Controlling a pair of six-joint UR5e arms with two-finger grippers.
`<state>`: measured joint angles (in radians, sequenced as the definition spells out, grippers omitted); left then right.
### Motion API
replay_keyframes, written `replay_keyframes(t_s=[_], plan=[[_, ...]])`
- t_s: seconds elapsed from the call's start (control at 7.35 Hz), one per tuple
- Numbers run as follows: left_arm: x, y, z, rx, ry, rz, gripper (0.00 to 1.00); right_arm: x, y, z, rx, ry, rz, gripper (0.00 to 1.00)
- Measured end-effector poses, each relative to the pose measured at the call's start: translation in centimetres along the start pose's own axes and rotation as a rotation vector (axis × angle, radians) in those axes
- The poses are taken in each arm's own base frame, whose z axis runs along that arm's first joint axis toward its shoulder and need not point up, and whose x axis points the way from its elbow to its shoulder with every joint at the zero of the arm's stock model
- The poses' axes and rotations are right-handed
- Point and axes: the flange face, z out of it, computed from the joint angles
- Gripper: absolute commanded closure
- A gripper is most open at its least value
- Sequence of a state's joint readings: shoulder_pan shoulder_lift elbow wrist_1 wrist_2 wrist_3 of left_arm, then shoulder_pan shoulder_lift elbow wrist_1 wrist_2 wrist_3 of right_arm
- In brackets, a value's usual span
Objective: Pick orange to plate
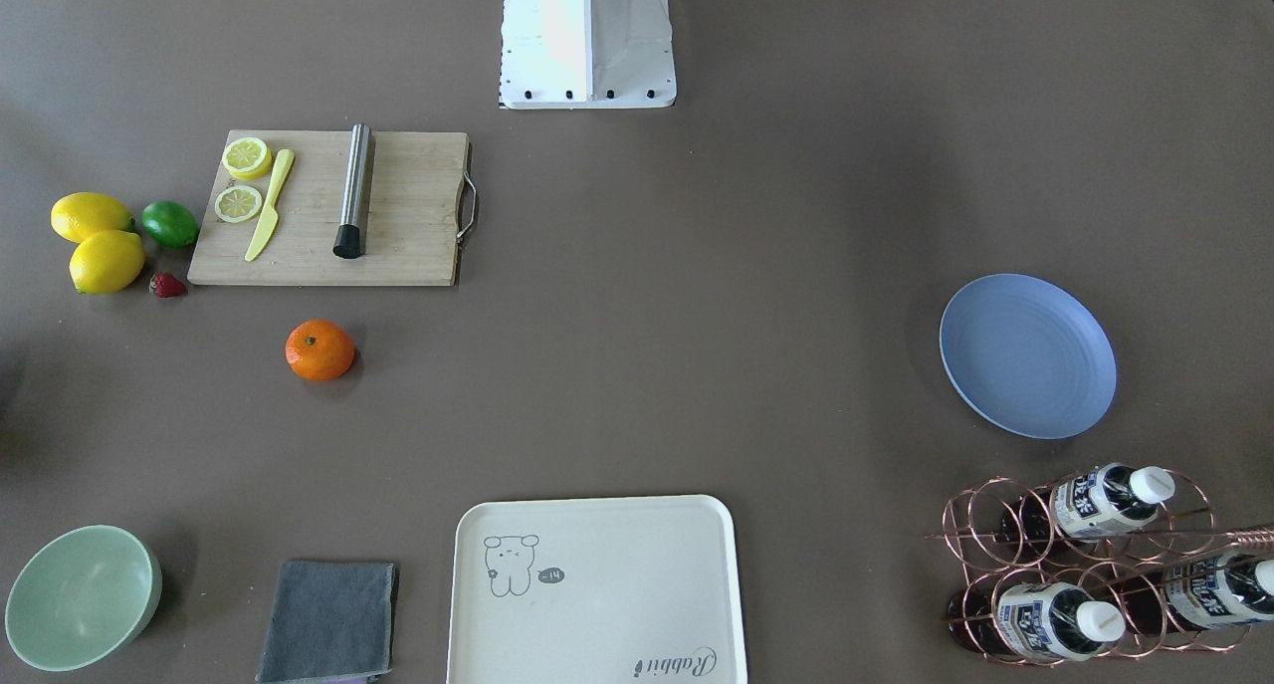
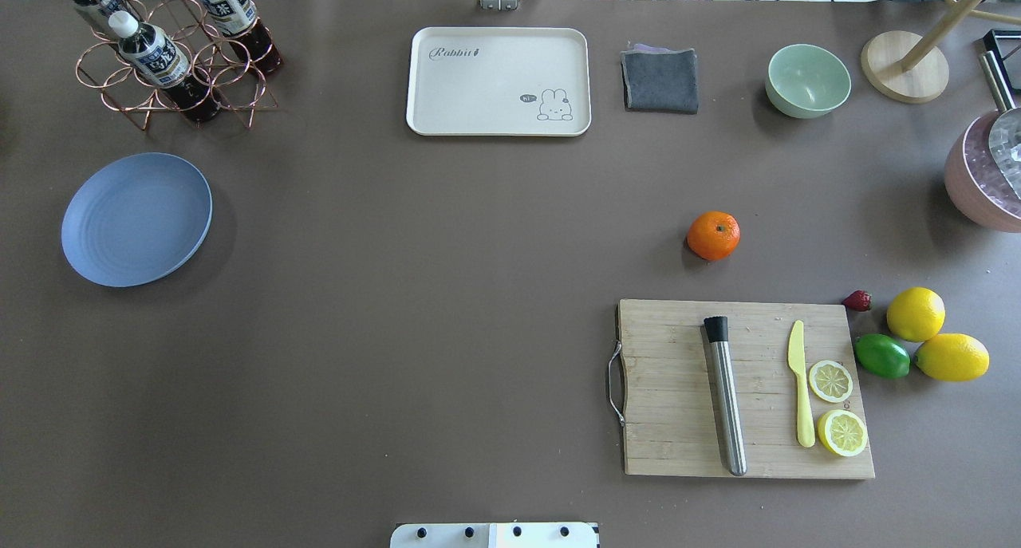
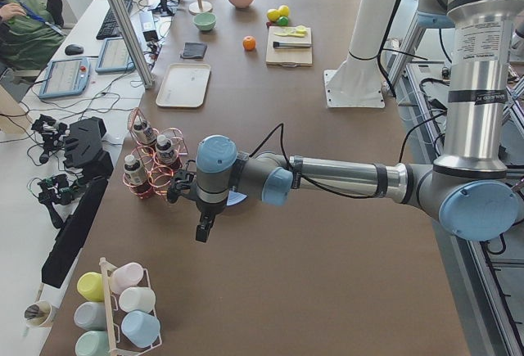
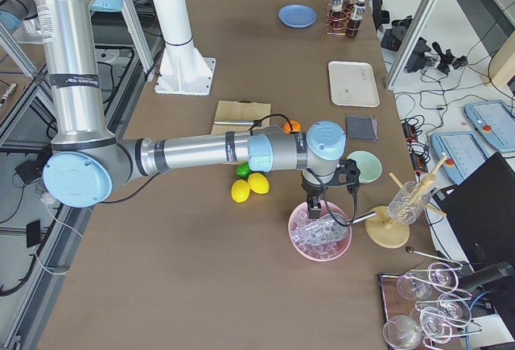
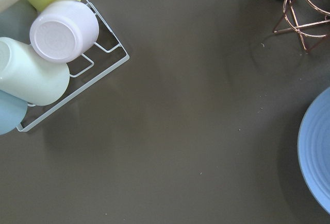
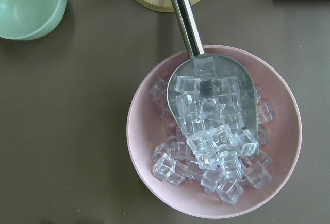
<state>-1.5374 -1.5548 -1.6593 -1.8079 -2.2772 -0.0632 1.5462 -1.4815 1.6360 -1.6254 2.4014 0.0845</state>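
Observation:
The orange (image 1: 319,350) (image 2: 713,235) lies alone on the brown table, just beyond the wooden cutting board (image 2: 746,388). At the opposite end, far from it, lies the blue-lavender plate (image 1: 1027,355) (image 2: 136,218) with nothing on it. Neither gripper appears in the overhead or front views. The exterior left view has my left gripper (image 3: 201,227) hanging near the plate and the bottle rack; I cannot tell whether it is open or shut. The plate's edge (image 5: 317,152) shows at the right of the left wrist view. My right gripper (image 4: 312,203) hovers over a pink bowl of ice (image 6: 214,131), state unclear.
Two lemons (image 2: 933,337), a lime (image 2: 882,356) and a strawberry (image 2: 857,300) sit beside the board, which carries a muddler, a yellow knife and lemon slices. A cream tray (image 2: 498,81), grey cloth (image 2: 660,80), mint bowl (image 2: 807,80) and bottle rack (image 2: 171,49) line the far edge.

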Motion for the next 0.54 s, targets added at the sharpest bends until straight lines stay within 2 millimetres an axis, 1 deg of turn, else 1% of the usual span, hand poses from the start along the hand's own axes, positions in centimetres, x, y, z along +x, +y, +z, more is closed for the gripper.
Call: replay_keyframes(t_s=[0.27,0.54], plan=[[-0.2,1.6,0.1,-0.011,0.002,-0.011,0.02,0.3,0.4,0.2,-0.005,0.001,0.014,0.00],[-0.4,2.5,0.2,-0.019,0.001,-0.017,0.02,0.3,0.5,0.2,-0.003,0.001,0.013,0.00]])
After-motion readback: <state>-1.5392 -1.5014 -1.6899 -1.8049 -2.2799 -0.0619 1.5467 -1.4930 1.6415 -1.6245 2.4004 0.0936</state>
